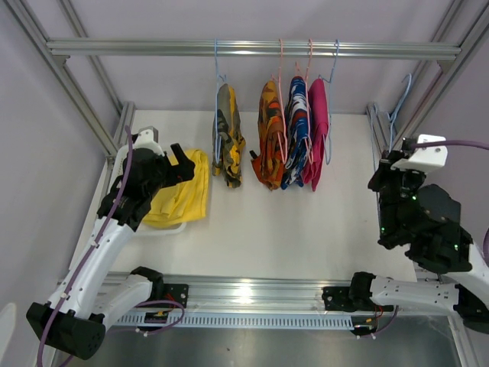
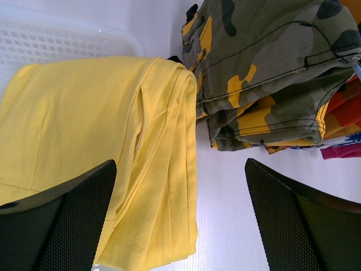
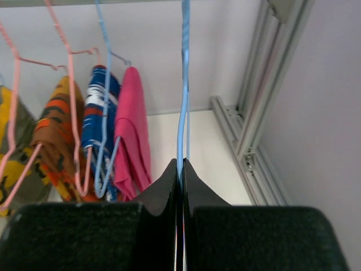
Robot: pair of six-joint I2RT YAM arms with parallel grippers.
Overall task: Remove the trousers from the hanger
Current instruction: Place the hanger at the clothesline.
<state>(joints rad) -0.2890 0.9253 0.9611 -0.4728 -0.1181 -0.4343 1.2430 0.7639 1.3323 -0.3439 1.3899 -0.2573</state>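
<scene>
- Trousers in plain yellow (image 1: pixel 183 195) lie folded in a white basket (image 2: pixel 56 39) by the left edge of the table (image 1: pixel 306 222), off any hanger.
- Four more pairs hang on wire hangers from the rail (image 1: pixel 252 50) along the far edge: camouflage trousers (image 1: pixel 228 138), orange patterned trousers (image 1: pixel 269 138), blue-red-white trousers (image 1: pixel 296 130) and magenta trousers (image 1: pixel 317 130).
- The left gripper (image 1: pixel 177 164) hovers over the yellow pair, its fingers spread wide and grasping nothing.
- The right gripper (image 3: pixel 181 169), near the right edge, has its fingers clenched on the wire of a bare blue hanger (image 3: pixel 184 84).
</scene>
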